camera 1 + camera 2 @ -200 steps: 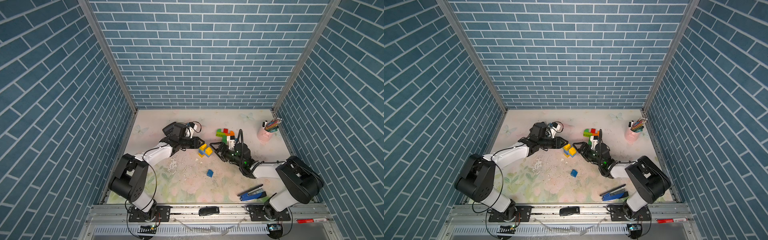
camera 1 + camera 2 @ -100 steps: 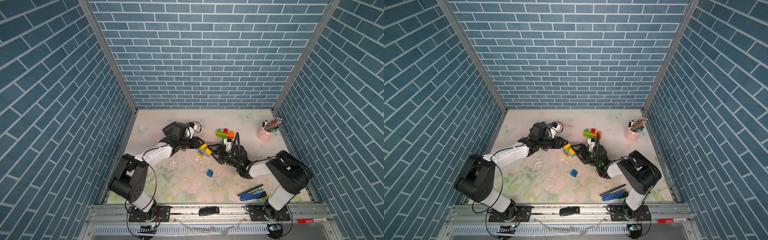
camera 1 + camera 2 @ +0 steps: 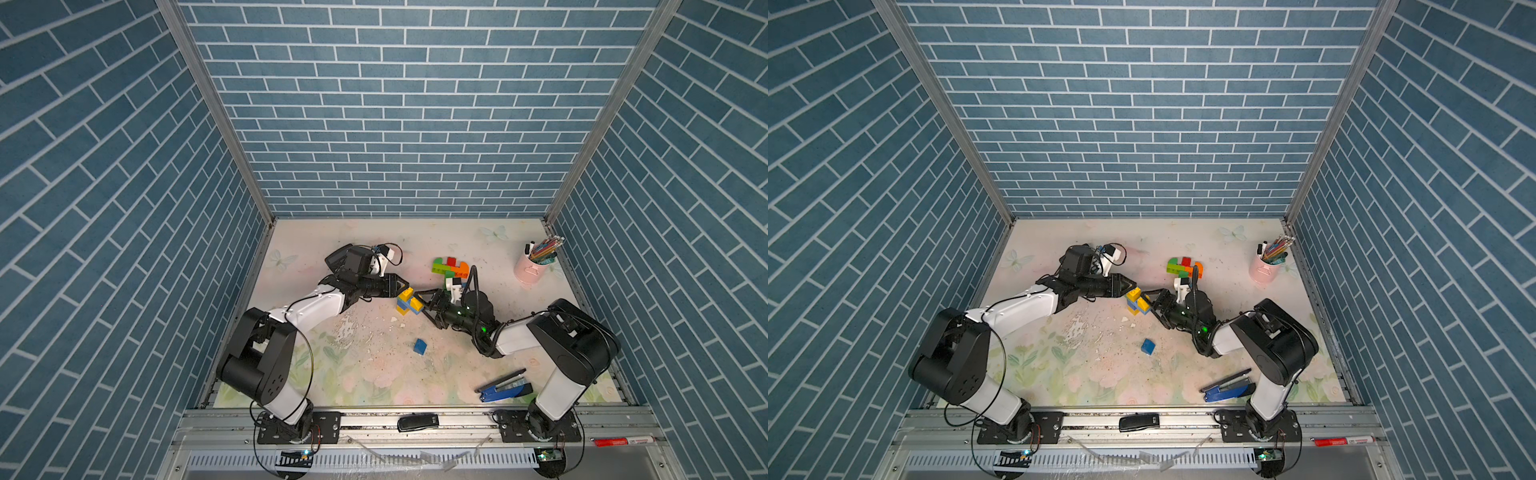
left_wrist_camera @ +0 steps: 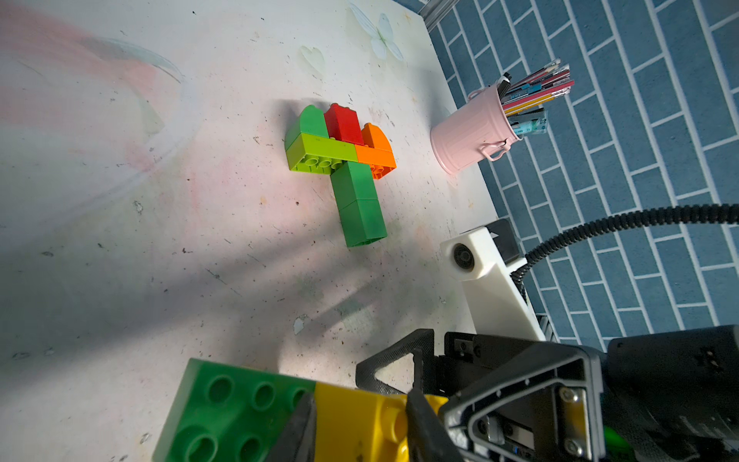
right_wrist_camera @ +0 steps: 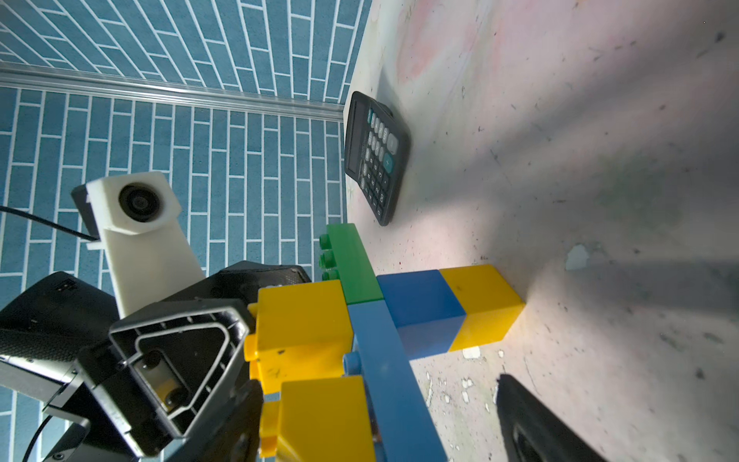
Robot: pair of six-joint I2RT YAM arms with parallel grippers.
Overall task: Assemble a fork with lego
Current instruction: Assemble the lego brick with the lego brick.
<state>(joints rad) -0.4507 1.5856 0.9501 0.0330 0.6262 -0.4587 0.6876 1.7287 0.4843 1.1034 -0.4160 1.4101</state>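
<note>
A small lego assembly [image 3: 409, 301] of yellow, blue and green bricks is held just above the table's middle. My left gripper [image 3: 401, 287] is shut on its top yellow brick [image 4: 352, 416], beside the green plate [image 4: 228, 412]. My right gripper [image 3: 424, 305] reaches in from the other side, open. Its jaws straddle the lower yellow brick and blue plate [image 5: 400, 400], and one finger [image 5: 532, 424] stands well clear of the plate. A second lego build [image 3: 451, 268] of green, lime, red and orange lies flat behind. One loose blue brick [image 3: 419, 345] lies nearer the front.
A pink cup of pens [image 3: 532, 270] stands at the back right. A blue stapler [image 3: 505, 386] lies at the front right. A black calculator [image 5: 376, 156] lies behind my left arm. A black device [image 3: 417, 422] and a red marker [image 3: 621, 441] rest on the front rail.
My right gripper has moved left up to the yellow-blue assembly, and its jaws have narrowed a little. The left gripper has kept its hold and its place.
</note>
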